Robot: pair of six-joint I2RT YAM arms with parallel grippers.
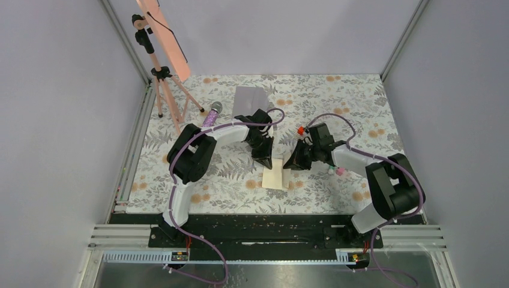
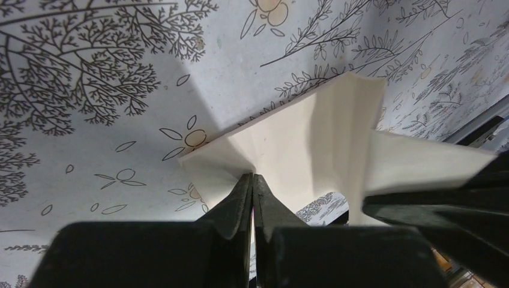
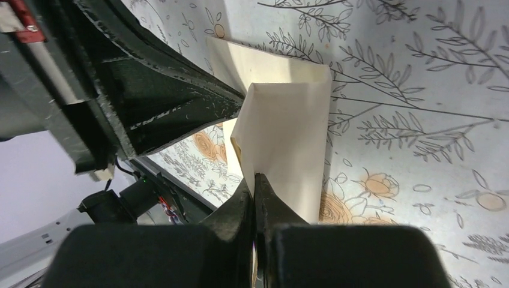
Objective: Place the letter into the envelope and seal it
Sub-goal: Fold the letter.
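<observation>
The cream letter (image 1: 277, 174) lies in the middle of the floral table (image 1: 336, 102), bent upward between both arms. My left gripper (image 1: 264, 161) is shut on the letter's left edge; in the left wrist view its jaws (image 2: 252, 177) pinch the raised sheet (image 2: 300, 138). My right gripper (image 1: 290, 164) is shut on the letter's right edge; in the right wrist view the paper (image 3: 288, 132) folds up into the closed jaws (image 3: 257, 177). The grey-lilac envelope (image 1: 251, 99) lies flat farther back, behind the left arm, apart from both grippers.
A tripod (image 1: 163, 84) carrying a peach panel stands at the back left. A purple microphone-like object (image 1: 212, 114) lies near the left arm's elbow. A small pink item (image 1: 340, 171) sits by the right arm. The black base rail (image 1: 270, 225) runs along the near edge.
</observation>
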